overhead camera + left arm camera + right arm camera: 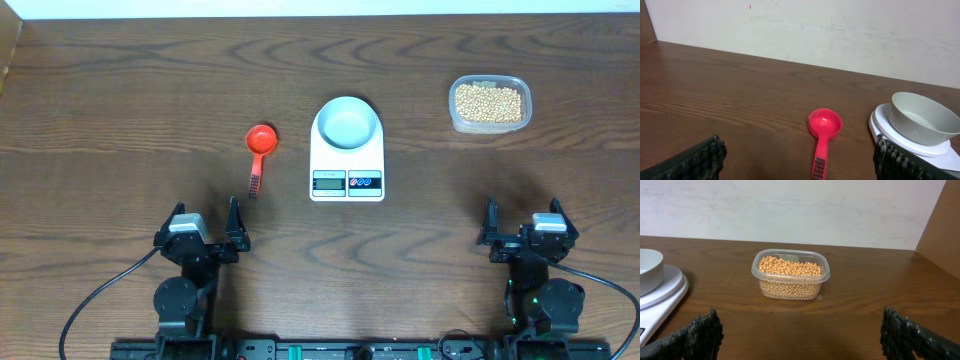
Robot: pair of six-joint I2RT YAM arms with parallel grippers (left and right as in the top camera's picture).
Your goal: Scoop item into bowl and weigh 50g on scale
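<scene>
While scoop (260, 140) lies near scale (345, 163), tub (453, 118) sits well apart.

The overhead camera looks straight down from high above the dark brown wooden table (120, 100) and takes in the whole layout. Both wrist cameras sit low over the tabletop facing the pale wall (840, 30), the left nearest a red plastic scoop (825, 125) and the right centred on a clear plastic tub (755, 270) of small tan beans (790, 267). They share the flat white digital scale (346, 182) bearing the small round pale grey bowl (346, 122), which shows at the left view's right edge and the right view's left edge.
</scene>
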